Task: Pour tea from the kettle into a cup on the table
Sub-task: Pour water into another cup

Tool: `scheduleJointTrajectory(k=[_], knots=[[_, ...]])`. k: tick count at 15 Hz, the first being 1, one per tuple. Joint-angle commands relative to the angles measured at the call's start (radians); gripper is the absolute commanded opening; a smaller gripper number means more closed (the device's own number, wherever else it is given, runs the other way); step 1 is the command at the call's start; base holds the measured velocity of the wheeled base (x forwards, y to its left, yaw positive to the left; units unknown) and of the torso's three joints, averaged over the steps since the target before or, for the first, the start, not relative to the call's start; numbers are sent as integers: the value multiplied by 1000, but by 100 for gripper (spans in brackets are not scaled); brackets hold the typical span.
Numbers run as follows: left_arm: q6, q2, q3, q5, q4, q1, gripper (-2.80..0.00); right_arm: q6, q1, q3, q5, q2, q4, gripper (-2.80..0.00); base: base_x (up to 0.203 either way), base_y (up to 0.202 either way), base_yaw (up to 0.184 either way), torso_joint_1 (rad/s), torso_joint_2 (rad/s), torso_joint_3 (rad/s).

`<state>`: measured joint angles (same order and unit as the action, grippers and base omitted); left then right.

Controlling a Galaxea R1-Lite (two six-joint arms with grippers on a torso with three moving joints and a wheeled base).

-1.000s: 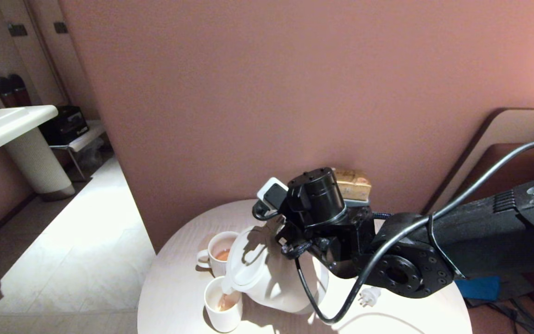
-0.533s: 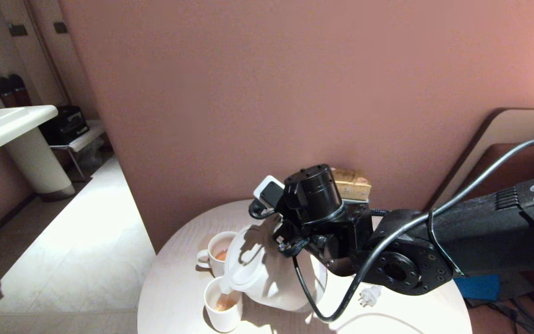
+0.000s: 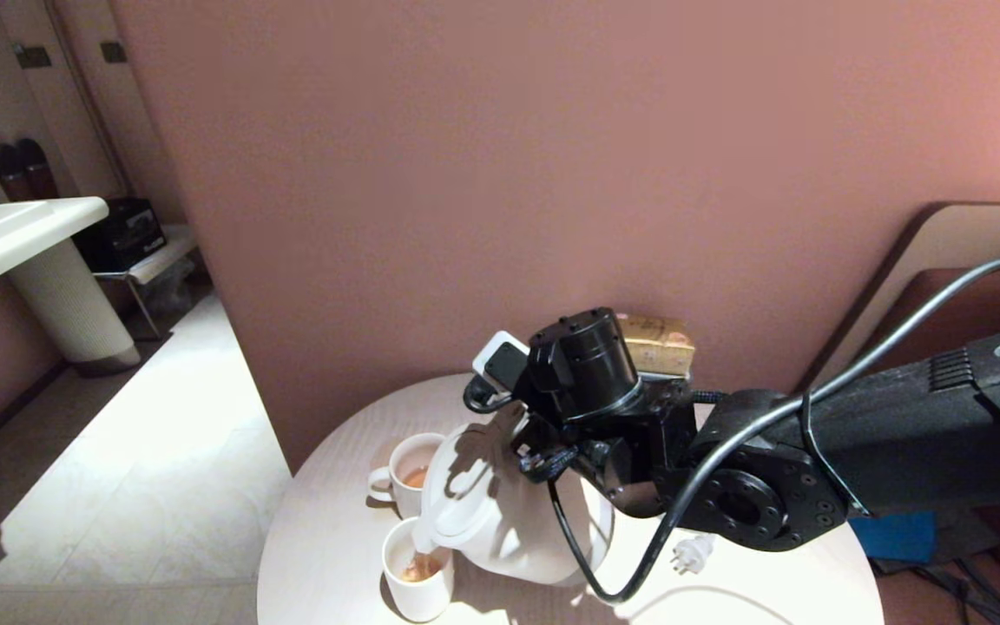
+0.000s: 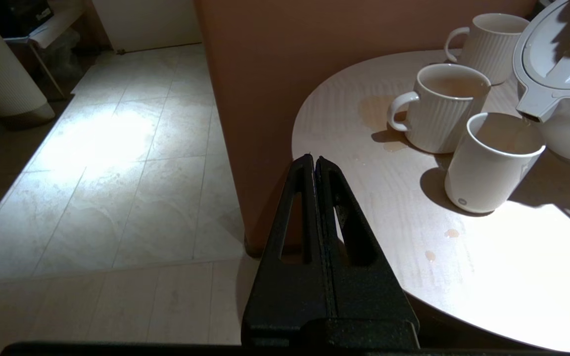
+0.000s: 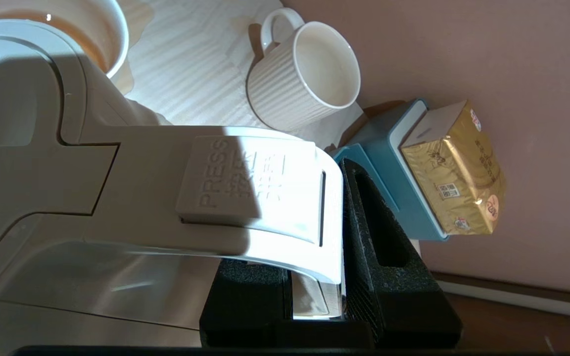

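Round table (image 3: 326, 538) bears the tipped kettle (image 3: 500, 521), handle clamped in right jaws that the arm apparently hides overhead.

Tipped a little further toward the cup (image 3: 417, 582) now: kettle (image 3: 500, 521), spout lower over the rim than a second ago. Nearly still: right gripper (image 5: 337, 277) on the handle. More tea (image 3: 420, 569) in the cup.
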<state>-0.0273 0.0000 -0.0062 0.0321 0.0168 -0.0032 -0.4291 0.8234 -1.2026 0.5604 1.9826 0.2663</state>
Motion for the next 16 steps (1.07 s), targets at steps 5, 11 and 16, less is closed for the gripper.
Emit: scheduleJointTrajectory(k=[5, 11, 16], knots=[[0, 0, 0, 0, 0, 0, -280, -10, 2, -14, 10, -1, -12, -280, 0, 0, 0, 0, 0, 0], [0, 0, 0, 0, 0, 0, -280, -20, 2, -29, 19, -1, -25, -280, 0, 0, 0, 0, 0, 0], [0, 0, 0, 0, 0, 0, -280, -20, 3, -37, 24, -2, -41, -280, 0, 0, 0, 0, 0, 0]])
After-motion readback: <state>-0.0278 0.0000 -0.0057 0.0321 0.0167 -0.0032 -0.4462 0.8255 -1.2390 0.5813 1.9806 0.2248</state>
